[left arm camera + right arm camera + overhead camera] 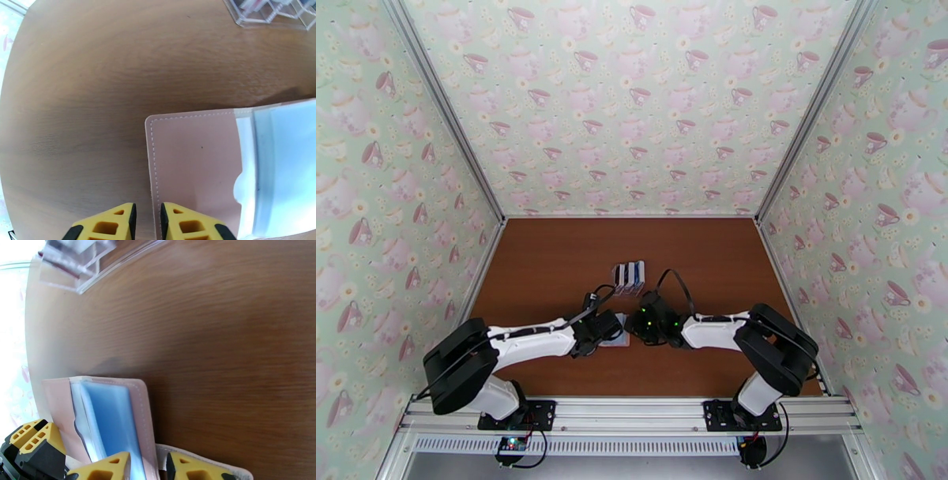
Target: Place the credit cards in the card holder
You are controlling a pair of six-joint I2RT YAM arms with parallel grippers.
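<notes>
I count one wallet [193,158] at my left gripper [148,221] and right gripper [149,467], and one clear rack [252,19] ahead; its cards [630,273] are too small to count.

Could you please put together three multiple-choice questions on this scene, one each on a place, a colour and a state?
1. From above, where does the clear rack lie relative to the card holder? A nearer the front edge; B farther back on the table; C on top of it.
2. The card holder's outer cover is: A pink; B green; C black.
3. The card holder is: A snapped shut; B open; C inside the rack.
Key: B, the rack sits beyond it; A, the stitched cover shows pink; B, its pale blue pockets are exposed.
</notes>
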